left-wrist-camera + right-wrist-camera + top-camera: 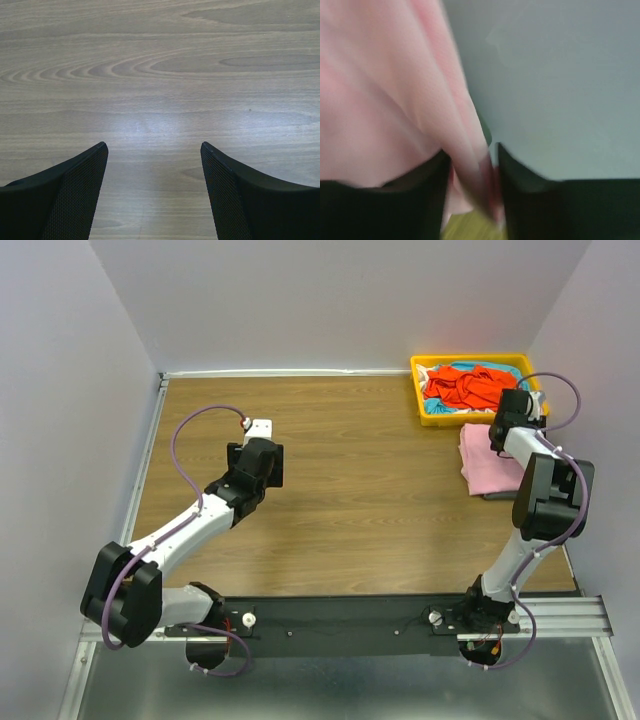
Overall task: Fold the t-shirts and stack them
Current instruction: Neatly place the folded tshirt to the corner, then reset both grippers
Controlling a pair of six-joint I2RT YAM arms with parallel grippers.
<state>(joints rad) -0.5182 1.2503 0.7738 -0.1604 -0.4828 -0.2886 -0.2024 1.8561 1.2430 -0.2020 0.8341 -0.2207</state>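
Left gripper (154,146): fingers spread wide apart, holding nothing. It hangs over bare wood on the left half of the desk (350,500), well away from any cloth.

Right gripper (472,152): up near the far right corner of the desk, just in front of the yellow tray (432,419). Your right wrist view is blurred, but the fingers are partly open and opening, letting go of a fold of the pink shirt (485,464) between them.

In the top view, the pink shirt lies as a flat, roughly square bundle against the right edge of the desk, just beside the tray's near wall. A thin dark grey strip (493,496) peeks out from beneath its near edge.

The tray sits in the far right corner. Inside it the orange-red shirt (465,388) is heaped loosely on top, and the turquoise shirt (503,369) shows around its far side, underneath.
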